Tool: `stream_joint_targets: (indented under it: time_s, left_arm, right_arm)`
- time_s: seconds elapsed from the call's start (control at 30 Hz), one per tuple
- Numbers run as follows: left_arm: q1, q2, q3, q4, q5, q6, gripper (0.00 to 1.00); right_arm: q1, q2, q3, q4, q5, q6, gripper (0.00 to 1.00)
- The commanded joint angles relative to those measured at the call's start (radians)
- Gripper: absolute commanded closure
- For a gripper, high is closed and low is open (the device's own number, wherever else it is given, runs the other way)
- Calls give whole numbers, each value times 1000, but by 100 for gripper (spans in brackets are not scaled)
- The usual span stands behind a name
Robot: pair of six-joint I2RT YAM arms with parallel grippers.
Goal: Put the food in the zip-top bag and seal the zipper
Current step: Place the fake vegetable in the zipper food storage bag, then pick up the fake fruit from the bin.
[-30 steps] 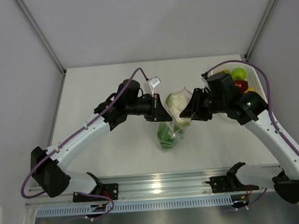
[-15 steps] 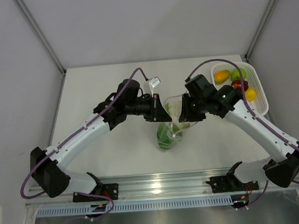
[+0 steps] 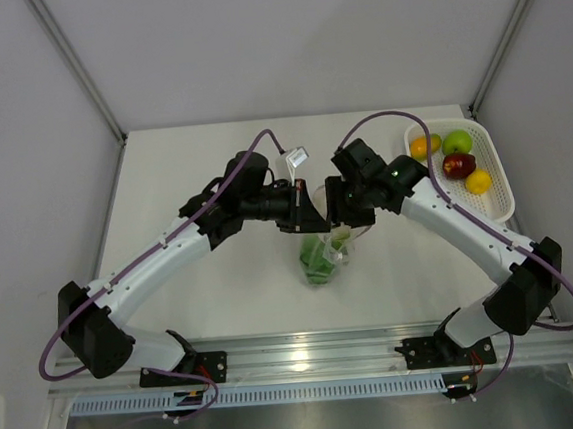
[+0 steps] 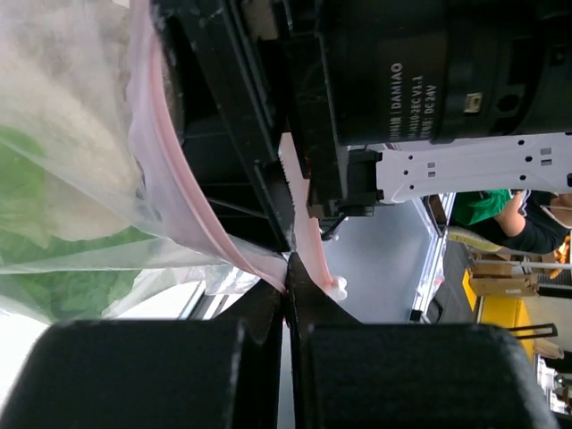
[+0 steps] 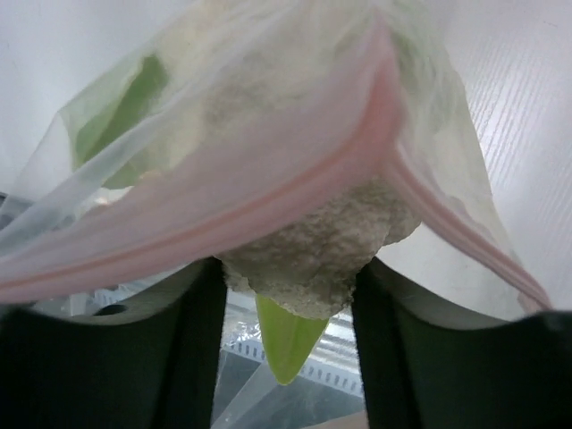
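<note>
The clear crinkly zip-top bag (image 3: 325, 254) hangs over the middle of the worktop, its mouth held up between the two grippers. The green-white leafy plastic cabbage (image 5: 304, 259) is mostly inside, with only its pale stem end poking out past the narrow pink zipper strip (image 5: 268, 210).

The left gripper (image 4: 288, 284) is clamped tight on that strip at one corner of the mouth. The right gripper (image 5: 288, 277) stands about half open with the stem end between its fingers. Whether they press on it cannot be told.

To finish this step well, I judge that the right arm should let the cabbage settle fully below the zipper before drawing straight up, so that its fingers do not drag the thin film. The left grip should hold steady to keep the mouth open for the remaining fruit.

Plain pale wall panels (image 3: 281, 34) enclose the matt white worktop (image 3: 192, 163). At its far right corner sits a white mesh plastic basket (image 3: 488, 142) holding an orange fruit (image 3: 421, 147), a green apple (image 3: 456, 141), a red apple (image 3: 458, 165) and a yellow fruit (image 3: 478, 182).
</note>
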Motion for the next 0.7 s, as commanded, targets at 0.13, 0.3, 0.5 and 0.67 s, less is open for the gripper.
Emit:
stream_joint_targets:
  time_s: [0.13,0.3,0.5,0.67]
  left_arm:
    - [-8,-39,28,13,13,9,99]
    - [-8,-31,29,24,18,3,99]
    - [-7,-34,46,6,5,17,99]
    - [-8,-36,54,-3,4,25,99]
  right_arm:
    - [3,-37,84,5,27,-49,30]
    - [-18,-81,185,-70,52,-53,23]
    - [-26,-136,325,-157,61,-41,23]
    - [-69,-220,262,-205,99,-30,25]
